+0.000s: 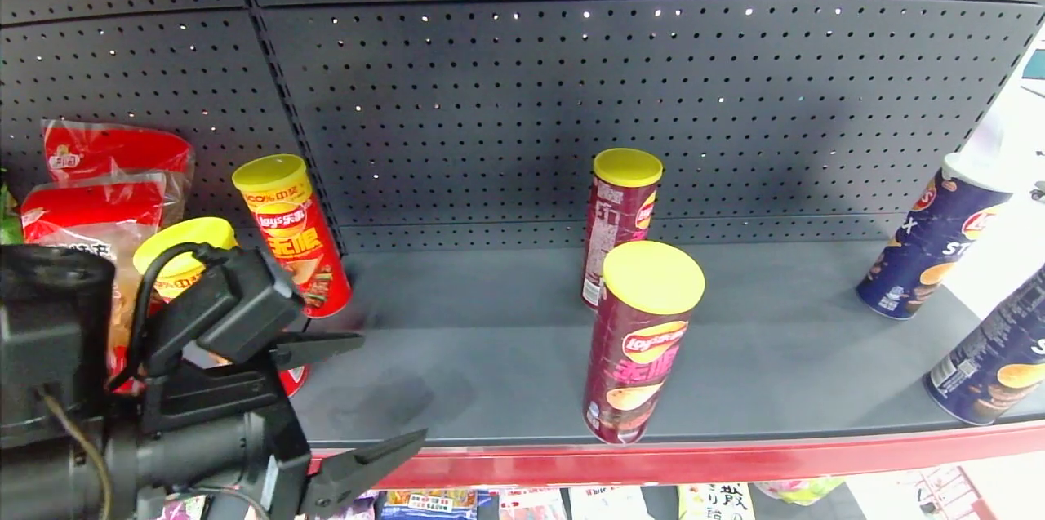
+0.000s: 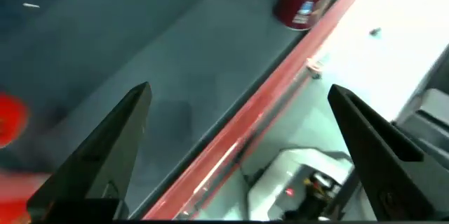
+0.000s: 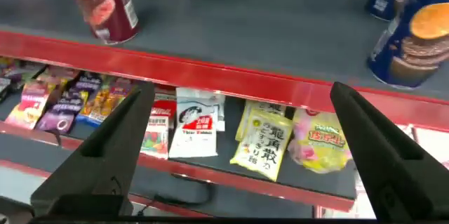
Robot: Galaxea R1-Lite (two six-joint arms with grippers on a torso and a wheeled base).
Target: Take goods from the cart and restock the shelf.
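Left gripper (image 1: 359, 402) hangs at the front left edge of the shelf (image 1: 506, 365), fingers spread wide and empty; right gripper (image 3: 240, 89) hangs before the shelf edge, fingers likewise apart, holding nothing; two maroon cans (image 1: 641, 340) stand upright mid-shelf, one behind the other; red cans (image 1: 290, 234) stand left, blue cans (image 1: 931, 238) right.

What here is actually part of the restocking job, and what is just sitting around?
Part of the job, as far as I can judge:
- the shelf
- maroon chip cans, red chip cans and blue chip cans on it
- the left hand and right hand, both open and empty

Just there:
- red snack bags at the left end
- packets one level down
- perforated back panel
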